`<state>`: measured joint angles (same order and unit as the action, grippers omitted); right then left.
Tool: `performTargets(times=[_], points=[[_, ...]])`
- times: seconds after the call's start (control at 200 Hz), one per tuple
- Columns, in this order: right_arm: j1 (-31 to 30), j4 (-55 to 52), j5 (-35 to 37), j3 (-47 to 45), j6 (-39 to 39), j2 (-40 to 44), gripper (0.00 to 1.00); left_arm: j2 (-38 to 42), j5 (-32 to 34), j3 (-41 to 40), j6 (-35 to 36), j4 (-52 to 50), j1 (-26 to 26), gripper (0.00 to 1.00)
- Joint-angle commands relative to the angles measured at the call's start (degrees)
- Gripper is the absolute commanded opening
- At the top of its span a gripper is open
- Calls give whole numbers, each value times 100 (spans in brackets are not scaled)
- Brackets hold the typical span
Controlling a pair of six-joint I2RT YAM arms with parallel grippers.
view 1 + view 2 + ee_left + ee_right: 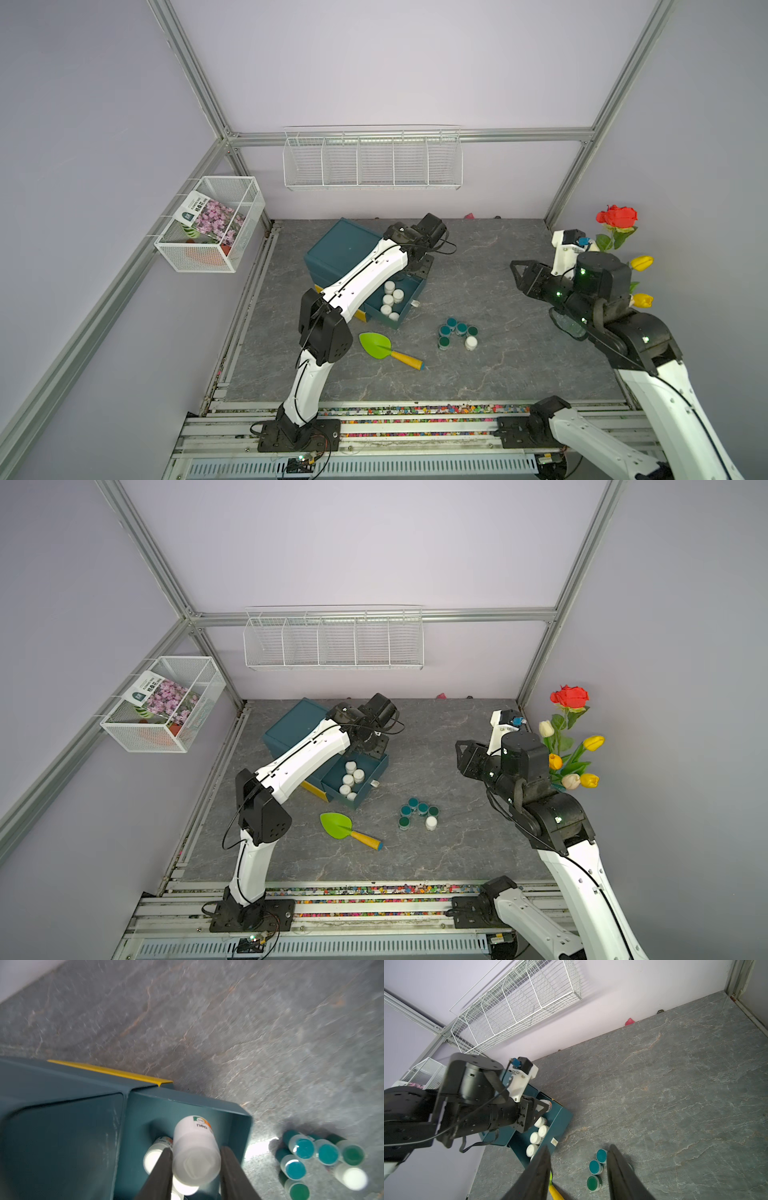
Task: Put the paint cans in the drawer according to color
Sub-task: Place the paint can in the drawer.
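Evidently sorting by colour, left gripper (196, 1149) pinches a white can (193, 1136), lower centre, over the white-filled drawer (187, 1099); right gripper (578, 1146) spread, empty.

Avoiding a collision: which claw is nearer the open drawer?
Left. The left claw hangs over the drawer, gripping a white can; right claw hovers open, clear of it.

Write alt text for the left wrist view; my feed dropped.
The left claw grips a white paint can over the open teal drawer, which holds other white cans. Beside it, teal and green cans and one white can stand clustered on the grey table.
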<state>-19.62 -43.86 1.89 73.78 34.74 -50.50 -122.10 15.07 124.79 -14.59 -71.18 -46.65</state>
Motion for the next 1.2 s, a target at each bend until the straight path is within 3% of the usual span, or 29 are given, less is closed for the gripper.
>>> performTargets(times=[0.0,0.455,1.195], points=[[19,120,13,1,42,46,47,69,101,-180,-111,-82,31,17],[20,192,-48,-26,78,-8,47,248,-55,-1223,-188,350,74,16],[19,343,-144,-163,203,-73,47,502,-52,-1235,-431,-206,77,21]])
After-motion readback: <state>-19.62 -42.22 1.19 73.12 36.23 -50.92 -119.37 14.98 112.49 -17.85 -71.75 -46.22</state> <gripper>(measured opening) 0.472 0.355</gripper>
